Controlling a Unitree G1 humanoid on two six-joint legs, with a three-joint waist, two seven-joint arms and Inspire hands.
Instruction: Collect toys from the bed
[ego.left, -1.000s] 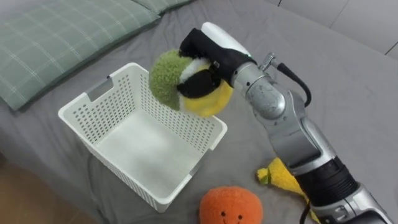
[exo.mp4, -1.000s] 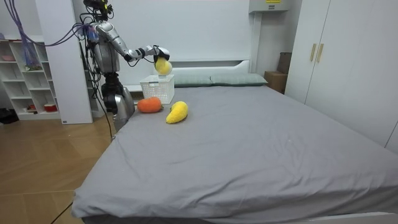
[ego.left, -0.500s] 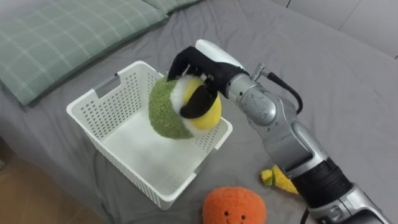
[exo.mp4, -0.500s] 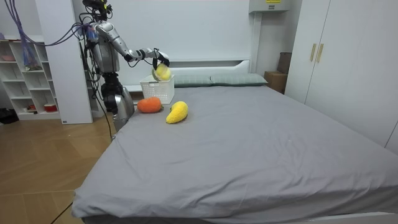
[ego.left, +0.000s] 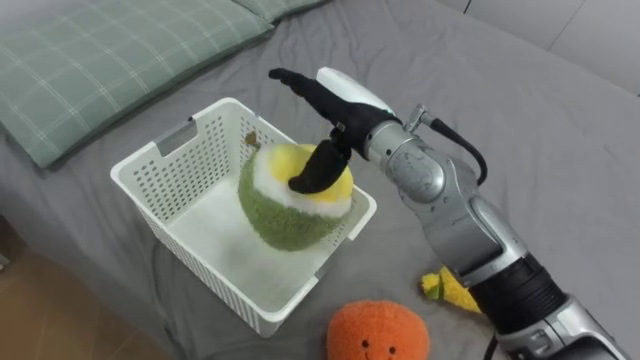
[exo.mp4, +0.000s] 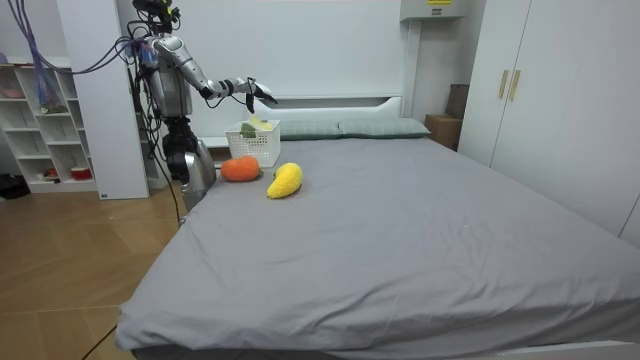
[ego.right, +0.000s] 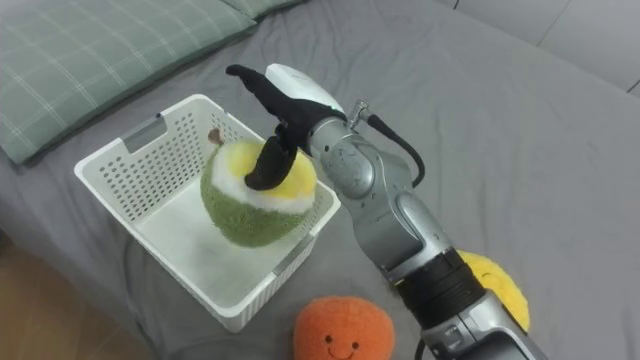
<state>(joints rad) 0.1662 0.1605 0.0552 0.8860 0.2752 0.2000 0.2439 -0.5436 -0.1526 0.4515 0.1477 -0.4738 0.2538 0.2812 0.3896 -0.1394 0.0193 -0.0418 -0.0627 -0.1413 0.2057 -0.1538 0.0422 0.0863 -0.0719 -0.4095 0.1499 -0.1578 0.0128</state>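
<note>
Nearest: orange plush toy (ego.left: 375, 333) and yellow plush toy (ego.left: 447, 289) lie on grey bed (ego.left: 530, 130). Green-and-yellow plush ball (ego.left: 292, 198) sits inside white basket (ego.left: 165, 178). Right hand (ego.left: 340, 92) above it, fingers splayed straight, gripping nothing. Checked pillow (ego.left: 90, 60) beyond.

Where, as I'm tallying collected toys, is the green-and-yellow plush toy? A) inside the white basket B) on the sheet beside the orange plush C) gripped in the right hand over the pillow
A: the green-and-yellow plush toy sits inside the white basket, with the right hand open over it.
</note>
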